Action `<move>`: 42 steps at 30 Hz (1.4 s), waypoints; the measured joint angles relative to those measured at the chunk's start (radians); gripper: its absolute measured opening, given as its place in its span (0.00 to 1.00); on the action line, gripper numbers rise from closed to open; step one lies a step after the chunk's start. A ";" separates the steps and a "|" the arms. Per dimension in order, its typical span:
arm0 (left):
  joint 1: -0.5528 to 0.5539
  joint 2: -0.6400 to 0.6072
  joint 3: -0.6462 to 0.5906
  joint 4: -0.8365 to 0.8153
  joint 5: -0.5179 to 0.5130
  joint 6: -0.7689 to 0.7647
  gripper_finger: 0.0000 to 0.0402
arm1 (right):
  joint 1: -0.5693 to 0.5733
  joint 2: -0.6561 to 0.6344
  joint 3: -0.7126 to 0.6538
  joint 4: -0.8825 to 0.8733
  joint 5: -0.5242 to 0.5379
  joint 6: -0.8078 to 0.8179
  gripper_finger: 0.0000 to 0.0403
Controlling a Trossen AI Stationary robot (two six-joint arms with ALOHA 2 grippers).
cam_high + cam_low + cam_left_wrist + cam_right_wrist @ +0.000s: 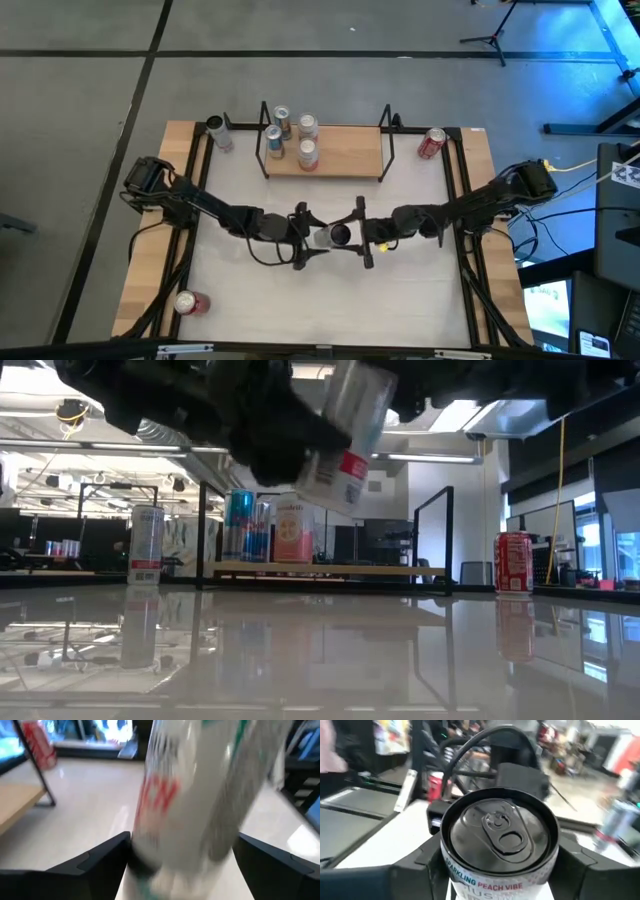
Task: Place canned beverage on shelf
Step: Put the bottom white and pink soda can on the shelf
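Observation:
A white can (326,238) with red lettering and a dark top hangs tilted above the table's middle, between my two grippers. It also shows in the low view (345,435). My right gripper (347,237) comes from the right and is shut on it. My left gripper (312,238) comes from the left. Its open fingers (100,862) stand on either side of the can's side wall (200,800); I cannot tell whether they touch it. The shelf (345,160) stands at the far middle and bears several cans (306,140). My right gripper pinches the can between its two fingers (417,862), on opposite sides of the wall just below the top rim (451,870). The fingers come level from the table's right, over the can's top end. The can is lifted clear and tilted, its top (500,827) toward my right gripper.
A silver can (217,131) stands left of the shelf and a red can (431,143) right of it. Another red can (190,302) stands at the near left on the white table top. The shelf's right half is bare board.

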 joint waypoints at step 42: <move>-0.055 0.002 -0.004 -0.241 -0.165 -0.192 0.84 | -0.601 0.206 0.423 -0.438 0.376 0.365 0.59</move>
